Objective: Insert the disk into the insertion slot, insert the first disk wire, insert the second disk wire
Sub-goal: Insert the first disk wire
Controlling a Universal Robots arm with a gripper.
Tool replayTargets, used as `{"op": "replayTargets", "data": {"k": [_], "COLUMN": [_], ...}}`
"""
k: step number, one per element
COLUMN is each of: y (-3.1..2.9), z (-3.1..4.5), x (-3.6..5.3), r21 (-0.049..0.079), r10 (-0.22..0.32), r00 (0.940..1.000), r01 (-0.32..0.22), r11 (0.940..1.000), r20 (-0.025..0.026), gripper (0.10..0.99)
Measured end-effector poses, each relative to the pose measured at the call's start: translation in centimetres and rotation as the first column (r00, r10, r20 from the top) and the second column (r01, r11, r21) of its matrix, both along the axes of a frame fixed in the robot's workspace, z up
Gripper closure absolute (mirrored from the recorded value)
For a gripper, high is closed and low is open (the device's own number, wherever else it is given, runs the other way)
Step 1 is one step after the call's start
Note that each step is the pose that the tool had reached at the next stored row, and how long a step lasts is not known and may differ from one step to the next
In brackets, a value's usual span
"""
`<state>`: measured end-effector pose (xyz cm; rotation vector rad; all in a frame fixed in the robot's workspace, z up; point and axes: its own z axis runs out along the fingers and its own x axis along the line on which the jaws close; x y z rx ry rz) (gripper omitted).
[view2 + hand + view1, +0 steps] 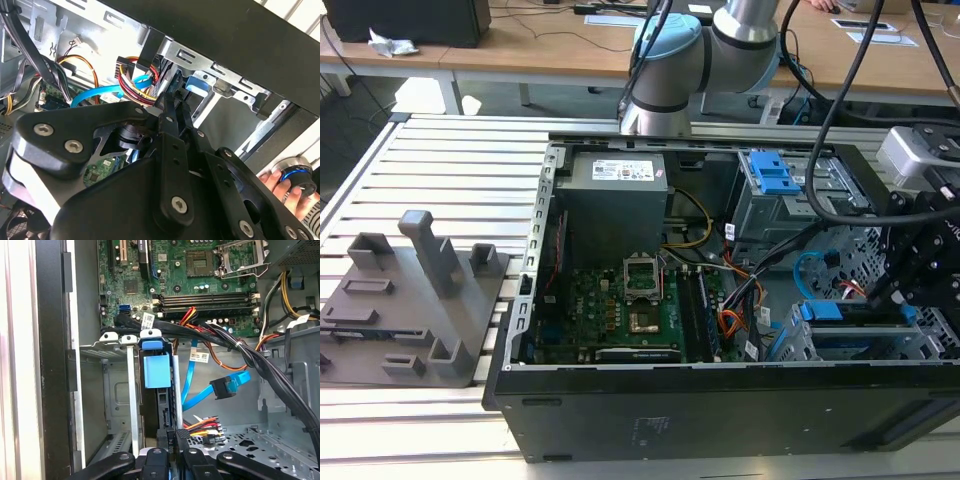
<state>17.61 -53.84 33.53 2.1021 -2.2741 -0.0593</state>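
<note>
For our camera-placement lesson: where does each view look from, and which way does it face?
Exterior view: off the arm, above the open case, looking down; arm and tool show.
First wrist view: on the wrist, looking along the tool at the disk in its slot.
Second wrist view: on the wrist, behind the tool, facing the disk.
Both wrist views share disk and blue cable.

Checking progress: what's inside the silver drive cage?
The disk, in its blue frame, sits in the drive cage. The pincer covers its near end, hiding any connectors there.
</note>
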Motion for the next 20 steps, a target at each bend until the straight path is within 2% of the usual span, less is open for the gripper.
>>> {"op": "replayTargets", "data": {"k": [7,8,9,10,11,13,15,17,20], "y": [-0.01,-0.01,-0.01,0.0,0.01,0.18,0.19,0.19,0.2], "z": [-0.06,-0.05,-0.04,0.44,1.35,2.36,2.92,3.91,3.92], "x": [0.0,0.0,0.0,0.0,0.0,0.0,-0.01,-0.08,-1.3], "r21": [0.001,0.0,0.0,0.0,-0.001,-0.004,-0.004,-0.004,-0.004], "r10": [0.0,0.0,0.0,0.0,0.0,0.0,0.0,0.0,0.0], "r00": [1.0,1.0,1.0,1.0,1.0,1.0,1.0,1.0,1.0], "r01": [0.0,0.0,0.0,0.0,0.0,0.0,0.0,0.0,0.0], "r11": [1.0,1.0,1.0,1.0,1.0,1.0,1.0,1.0,1.0], "r20": [0.0,0.0,0.0,0.0001,0.0006,0.0021,0.0028,0.0052,0.0073], "gripper": [0.898,0.831,0.831,0.831,0.831,0.847,0.976,0.98,0.98]}}
